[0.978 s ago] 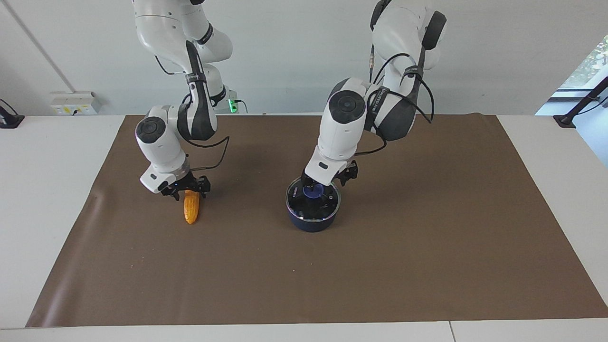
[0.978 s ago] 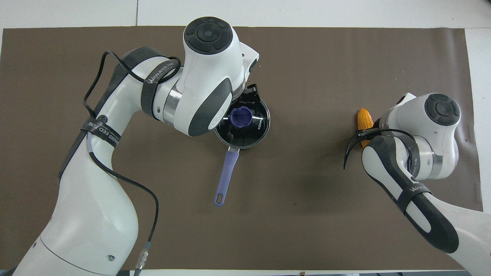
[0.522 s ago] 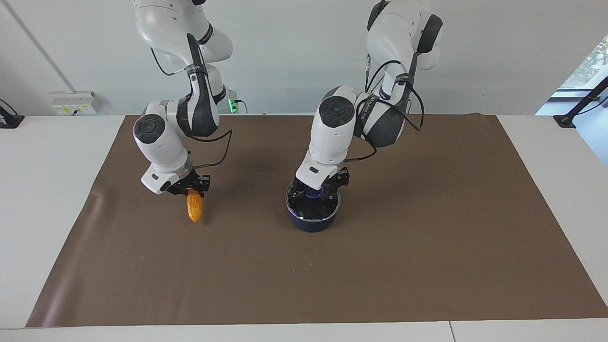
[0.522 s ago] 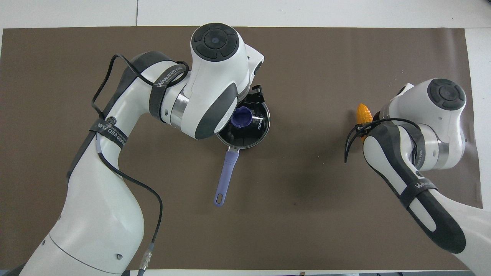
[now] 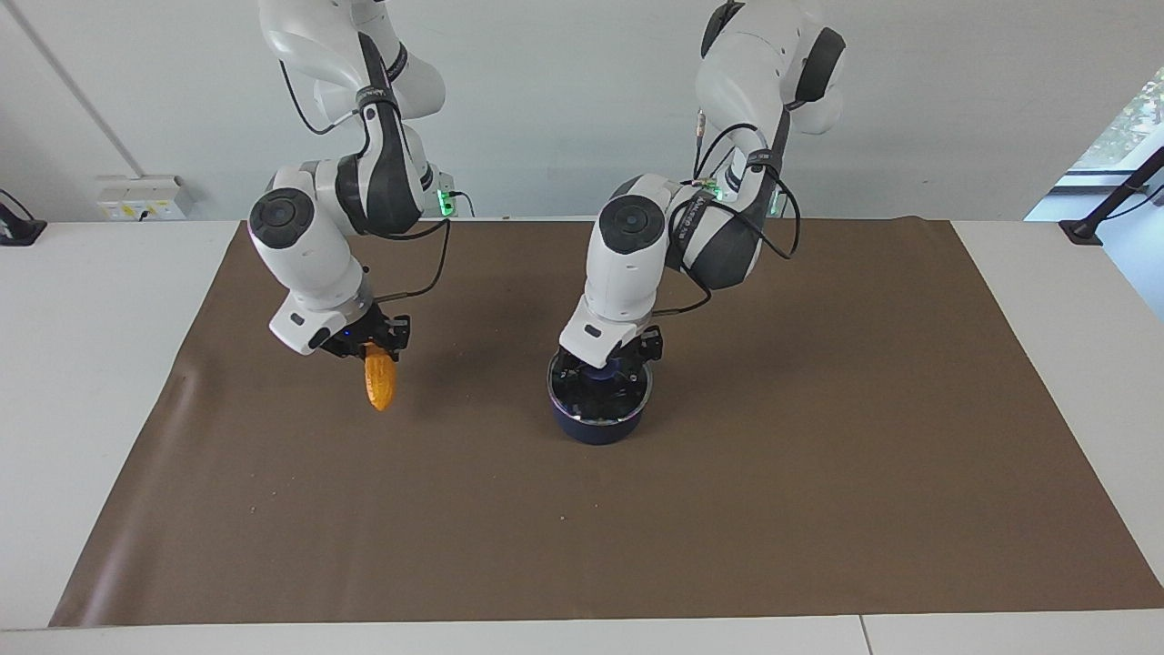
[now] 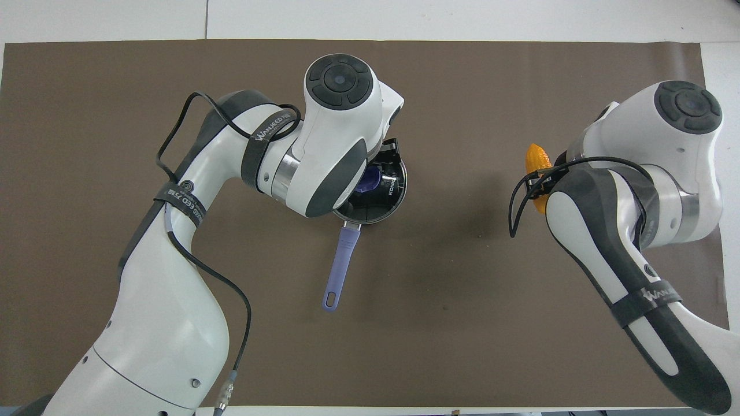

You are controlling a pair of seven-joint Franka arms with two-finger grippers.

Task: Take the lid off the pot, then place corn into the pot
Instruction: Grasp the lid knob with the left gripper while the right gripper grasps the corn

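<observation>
The corn (image 5: 378, 386) in the right gripper (image 5: 371, 344) is yellow-orange. Under the left gripper (image 5: 604, 365), the pot (image 5: 597, 424) is navy, its lid (image 5: 600, 396) knob blue.

The pot (image 5: 598, 420) is small, round and dark blue. It sits on the brown mat near the middle of the table. Its long light blue handle (image 6: 339, 271) points toward the robots' edge. The clear glass lid (image 5: 600, 393) with a blue knob (image 6: 367, 180) lies on it. The yellow corn (image 5: 378, 385) is held roughly level in the air, toward the right arm's end.

The facing camera looks down from high across the table toward both robots. The overhead camera looks steeply down from above them. Both views share the brown mat (image 5: 818, 455) (image 6: 462, 86).
</observation>
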